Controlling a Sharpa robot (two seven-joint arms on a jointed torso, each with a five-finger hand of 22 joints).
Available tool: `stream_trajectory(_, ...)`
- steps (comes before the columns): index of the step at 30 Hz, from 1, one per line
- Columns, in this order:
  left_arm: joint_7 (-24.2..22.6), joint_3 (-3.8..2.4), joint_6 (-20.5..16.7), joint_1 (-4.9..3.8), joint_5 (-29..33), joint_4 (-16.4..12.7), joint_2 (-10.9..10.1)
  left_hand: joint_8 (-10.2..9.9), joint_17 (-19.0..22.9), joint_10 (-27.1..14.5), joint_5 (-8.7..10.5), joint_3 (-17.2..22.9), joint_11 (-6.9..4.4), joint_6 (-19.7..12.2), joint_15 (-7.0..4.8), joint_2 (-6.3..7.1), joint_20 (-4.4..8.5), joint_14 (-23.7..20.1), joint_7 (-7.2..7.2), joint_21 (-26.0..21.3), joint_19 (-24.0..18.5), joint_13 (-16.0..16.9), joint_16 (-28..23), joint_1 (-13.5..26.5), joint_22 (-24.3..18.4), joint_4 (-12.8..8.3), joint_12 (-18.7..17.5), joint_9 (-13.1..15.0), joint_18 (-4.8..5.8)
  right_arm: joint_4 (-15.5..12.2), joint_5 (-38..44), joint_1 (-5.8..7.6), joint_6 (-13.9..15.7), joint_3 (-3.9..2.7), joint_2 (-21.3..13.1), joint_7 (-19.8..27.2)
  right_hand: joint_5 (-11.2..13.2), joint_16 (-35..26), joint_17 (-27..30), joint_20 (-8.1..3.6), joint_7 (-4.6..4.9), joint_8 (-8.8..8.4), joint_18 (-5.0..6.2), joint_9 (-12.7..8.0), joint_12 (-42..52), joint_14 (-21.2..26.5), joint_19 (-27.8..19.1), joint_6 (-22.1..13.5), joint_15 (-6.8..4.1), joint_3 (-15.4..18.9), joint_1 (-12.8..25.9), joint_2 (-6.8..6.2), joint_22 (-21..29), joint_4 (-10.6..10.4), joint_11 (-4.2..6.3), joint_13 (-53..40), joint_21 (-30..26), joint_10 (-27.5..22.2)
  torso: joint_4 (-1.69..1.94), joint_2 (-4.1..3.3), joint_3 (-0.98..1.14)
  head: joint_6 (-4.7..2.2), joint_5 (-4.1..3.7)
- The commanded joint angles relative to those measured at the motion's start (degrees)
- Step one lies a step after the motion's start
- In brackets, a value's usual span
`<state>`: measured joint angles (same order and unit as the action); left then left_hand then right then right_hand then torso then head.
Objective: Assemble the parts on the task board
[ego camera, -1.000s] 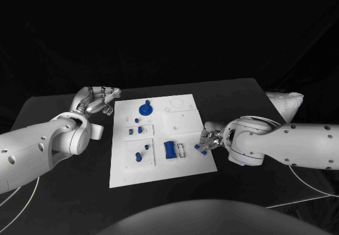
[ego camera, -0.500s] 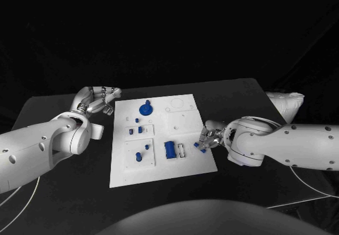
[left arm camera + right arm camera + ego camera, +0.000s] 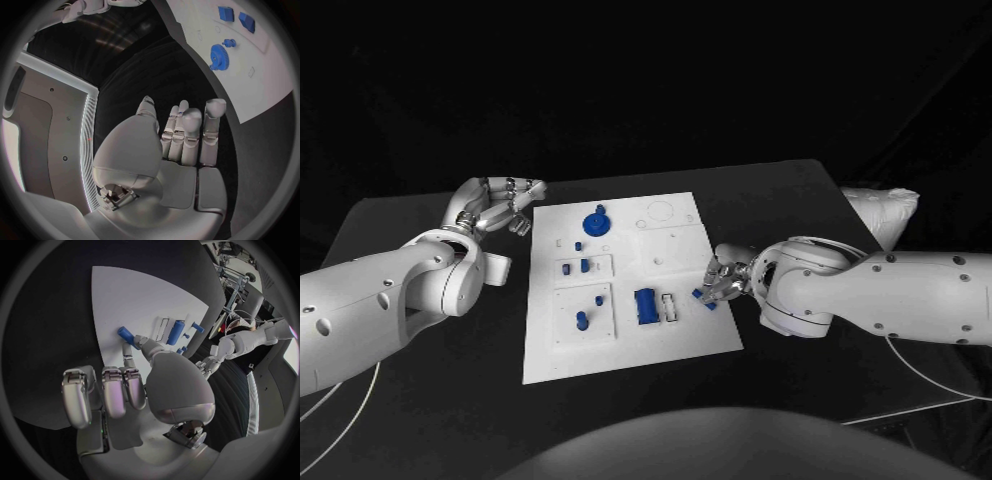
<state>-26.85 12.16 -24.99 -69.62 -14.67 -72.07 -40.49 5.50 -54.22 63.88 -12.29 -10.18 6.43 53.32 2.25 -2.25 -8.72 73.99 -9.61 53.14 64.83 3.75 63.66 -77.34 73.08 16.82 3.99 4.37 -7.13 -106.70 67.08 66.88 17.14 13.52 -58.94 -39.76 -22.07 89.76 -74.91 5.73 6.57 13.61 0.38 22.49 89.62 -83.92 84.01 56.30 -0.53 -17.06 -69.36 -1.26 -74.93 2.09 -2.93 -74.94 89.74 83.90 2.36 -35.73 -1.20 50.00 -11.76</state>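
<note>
The white task board lies in the middle of the table. On it are a blue gear, small blue pieces, a blue peg piece and a blue block beside an empty slot. At the board's right edge my right hand pinches a small blue part; in the right wrist view this part is held between thumb and finger just over the board, near the blue block. My left hand holds nothing beside the board's far left corner, its fingers stretched out.
Black table surrounds the board on every side. In the left wrist view the gear and two blue pieces sit on the board beyond the left hand.
My right hand has drawn the small blue part slightly farther away along the board's right edge. The left hand has stayed put.
</note>
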Motion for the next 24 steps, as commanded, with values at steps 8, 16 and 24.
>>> stream_trajectory(8,-0.40,-0.05,0.90,-0.05,-0.01,-0.05,0.24,0.31,-0.02,0.16,-0.30,-0.30,-0.19,-0.09,0.03,-0.54,0.10,-0.22,0.00,0.15,-0.06,0.09,0.03,0.07,0.08,-0.09,0.18,0.02,-0.67,0.20,8.04,-0.07,-5.78,0.02,1.14,-6.06,2.06,0.24,-15.09,-0.19,0.46,-1.55,-0.38,-0.60,0.38,-6.08,5.99,-0.33,-0.07,0.99,1.54,-0.75,-15.07,-0.98,-0.01,-15.06,0.26,6.10,-0.04,-0.03,0.03,0.00,-0.05)
stream_trajectory(16,-0.41,-0.05,0.93,-0.04,-0.01,-0.04,0.25,0.31,-0.02,0.16,-0.30,-0.30,-0.19,-0.09,0.03,-0.54,0.10,-0.22,0.00,0.15,-0.06,0.09,0.03,0.07,0.08,-0.09,0.18,0.02,-0.67,0.26,12.81,-0.07,-8.84,0.02,1.89,-6.94,3.12,0.24,-15.09,-0.03,0.69,-2.09,-0.38,-0.78,0.38,-6.08,5.99,-0.50,0.12,1.56,2.43,-1.07,-15.07,-1.55,-0.23,-15.06,0.26,6.10,0.02,-0.02,0.01,0.00,-0.11)
stream_trajectory(24,-0.41,-0.05,0.94,-0.04,-0.01,0.01,0.27,0.31,-0.02,0.16,-0.30,-0.30,-0.19,-0.09,0.03,-0.54,0.10,-0.22,0.00,0.15,-0.06,0.09,0.03,0.07,0.08,-0.09,0.18,0.02,-0.67,0.31,17.44,-0.07,-11.97,0.02,2.18,-7.87,4.37,0.24,-15.09,0.20,1.07,-2.79,-0.38,-0.95,0.38,-6.08,5.99,-1.25,0.40,2.36,3.45,-1.69,-15.07,-2.11,-0.56,-15.06,0.26,6.10,0.00,-0.03,0.00,0.00,-0.15)
